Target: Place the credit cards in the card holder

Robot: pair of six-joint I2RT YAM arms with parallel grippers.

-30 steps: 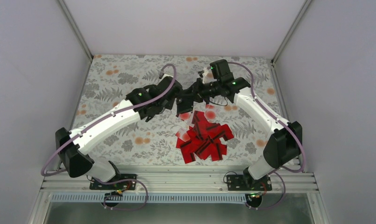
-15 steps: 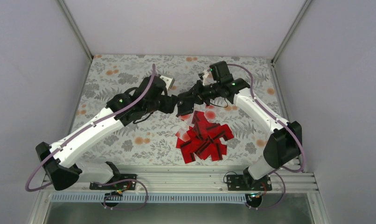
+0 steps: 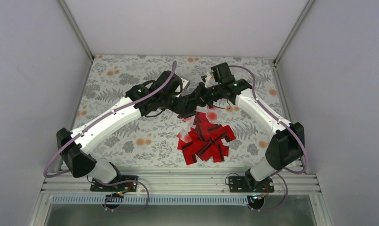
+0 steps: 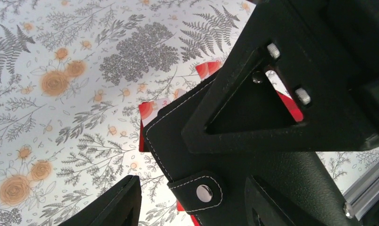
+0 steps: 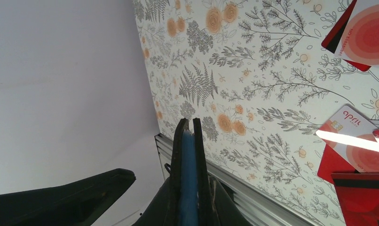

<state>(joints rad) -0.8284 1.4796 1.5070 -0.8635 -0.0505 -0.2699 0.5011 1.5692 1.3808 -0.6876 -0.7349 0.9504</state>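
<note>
Card holder (image 4: 281, 174): a black stitched wallet with a snap strap (image 4: 199, 192), held in the air over the far middle of a floral cloth (image 3: 122, 84), not resting on it. The right gripper (image 3: 194, 99) appears clamped on it, one triangular finger lying flat across its face. Seen edge-on from the right wrist, its two leaves sit close together with a sliver of blue between them.

The left gripper (image 4: 192, 183) meets it from the other side. Its jaws are wide apart, one on each side of the strap, and grip nothing.

Red credit cards (image 3: 206, 139) lie in a loose, overlapping heap on the cloth just nearer the arm bases, below the two grippers. Whether any card is inside the holder cannot be told.

The step in hand looks like getting the holder open between both arms. Next, the left jaws would probably need to close on the strap or one leaf and draw it away from the other.
</note>
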